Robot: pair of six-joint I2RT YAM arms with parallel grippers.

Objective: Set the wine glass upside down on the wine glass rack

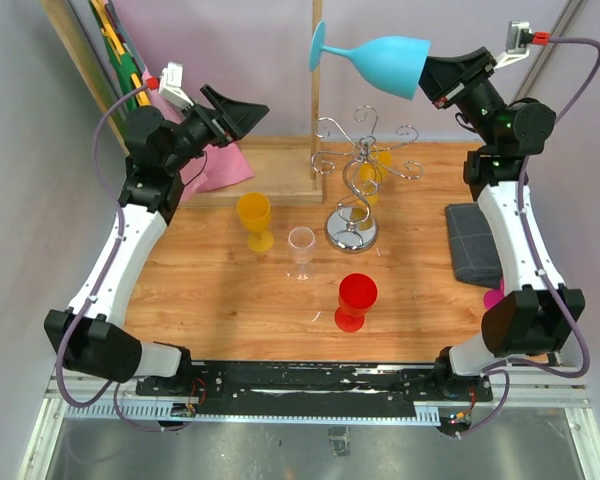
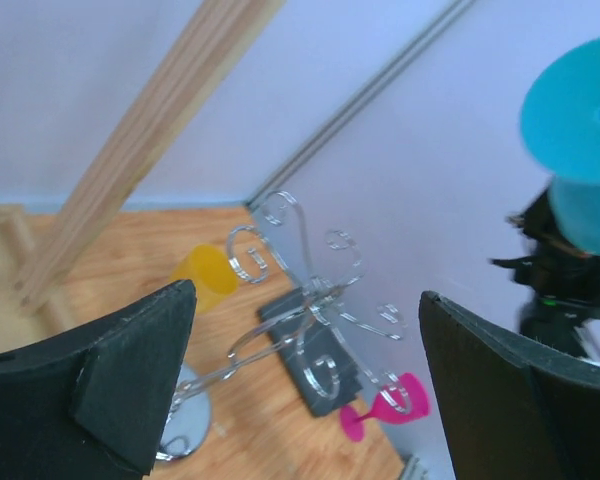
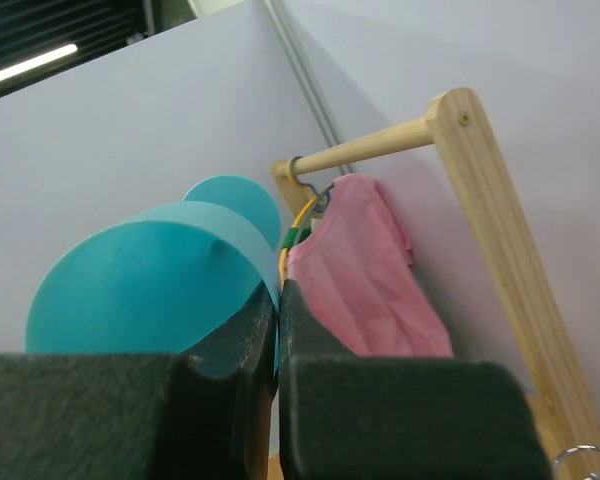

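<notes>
Right arm is up high at the back right, forearm reaching up and left. Right hand [image 1: 427, 76] is clamped on the teal wine glass [image 1: 385, 62] at the bowl's rim. In the right wrist view the fingers [image 3: 380, 410] pinch the bowl wall, one inside and one outside.

The glass is in the air, lying roughly on its side: bowl to the right at the hand, stem and foot pointing left. It's above the wine glass rack [image 1: 358, 185] and not touching it.

Left arm is raised at the back left, elbow bent, wrist aimed right toward the rack. Left hand [image 1: 252, 122] is spread wide and holding nothing; its wrist view frames the rack's curled arms between the two fingers.

The rack stands upright on the worktop [image 1: 210, 290], centre-back, on its round mirrored base. A yellow glass [image 1: 375, 165] sits in among its arms; can't tell whether it's hung or behind.

Standing in front of the rack: another yellow glass [image 1: 255, 220], a clear glass [image 1: 301, 250] and a red glass [image 1: 356, 300], all apart from each other. A grey cloth [image 1: 477, 243] lies to the right of the rack.
</notes>
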